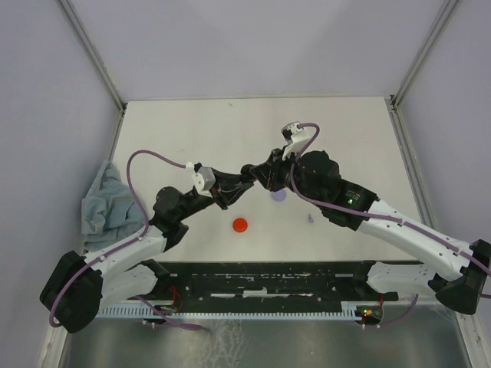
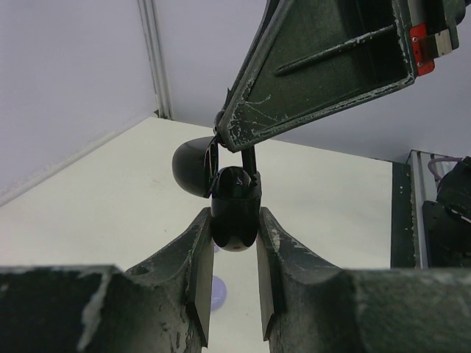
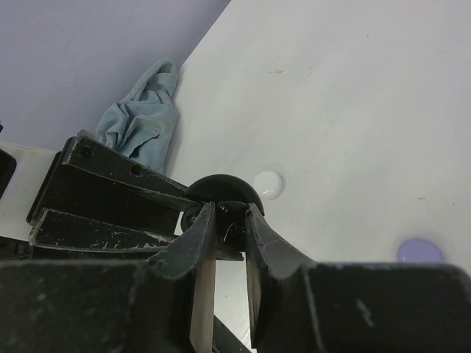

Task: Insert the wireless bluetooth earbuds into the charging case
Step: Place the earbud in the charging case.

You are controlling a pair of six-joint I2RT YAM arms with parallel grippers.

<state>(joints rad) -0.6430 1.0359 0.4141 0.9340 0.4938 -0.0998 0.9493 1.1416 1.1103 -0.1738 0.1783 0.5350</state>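
Observation:
My left gripper (image 1: pixel 224 198) (image 2: pixel 235 229) is shut on an open black charging case (image 2: pixel 235 209), held above the table with its domed lid (image 2: pixel 194 166) swung to the left. My right gripper (image 1: pixel 248 175) (image 3: pixel 229 218) meets it from the other side. It is shut on a small black earbud (image 3: pixel 234 220) right at the case's mouth, with the lid (image 3: pixel 224 189) just behind. From the left wrist, the right gripper's fingers (image 2: pixel 309 81) come down onto the case's top. A tiny lavender earbud (image 1: pixel 310 219) lies on the table to the right.
A red round case (image 1: pixel 241 225) lies in front of the grippers. A lavender round case (image 1: pixel 279 195) (image 3: pixel 420 251) (image 2: pixel 218 291) lies below the right arm. A white round case (image 3: pixel 268 184) lies further off. A blue-grey cloth (image 1: pixel 107 203) (image 3: pixel 143 118) sits at the left edge.

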